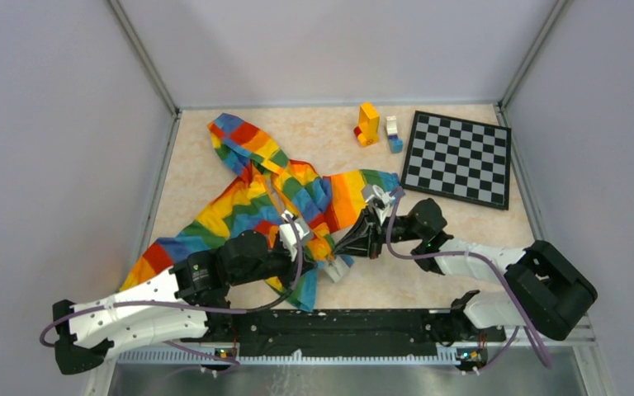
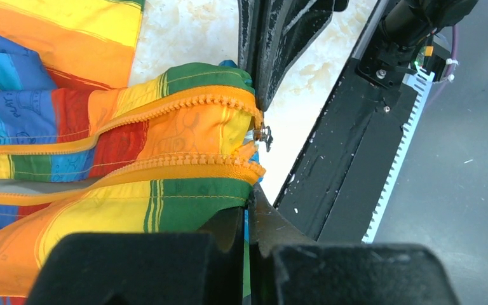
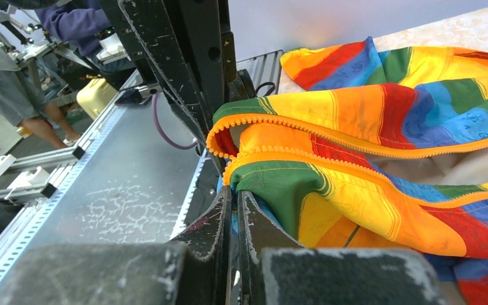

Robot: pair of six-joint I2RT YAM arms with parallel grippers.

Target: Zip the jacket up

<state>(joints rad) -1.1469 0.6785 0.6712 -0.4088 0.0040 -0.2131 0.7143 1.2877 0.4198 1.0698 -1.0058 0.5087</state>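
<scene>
Two jacket (image 1: 248, 206) edges gape between left gripper (image 2: 249, 206) and right gripper (image 3: 234, 200).

The jacket (image 1: 256, 198) lies spread over the left half of the table (image 1: 429, 280), hood toward the far side. At its near hem, the left gripper (image 1: 318, 247) sits just left of the right gripper (image 1: 344, 245). A checkerboard (image 1: 458, 158) lies far right, with blocks (image 1: 368, 124) just left of it.

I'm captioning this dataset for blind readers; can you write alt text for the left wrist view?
The rainbow-striped jacket lies unzipped, its two orange zipper rows apart and a metal slider at the hem end. The left tool pinches the lower green hem corner; the right tool pinches the upper one.
</scene>
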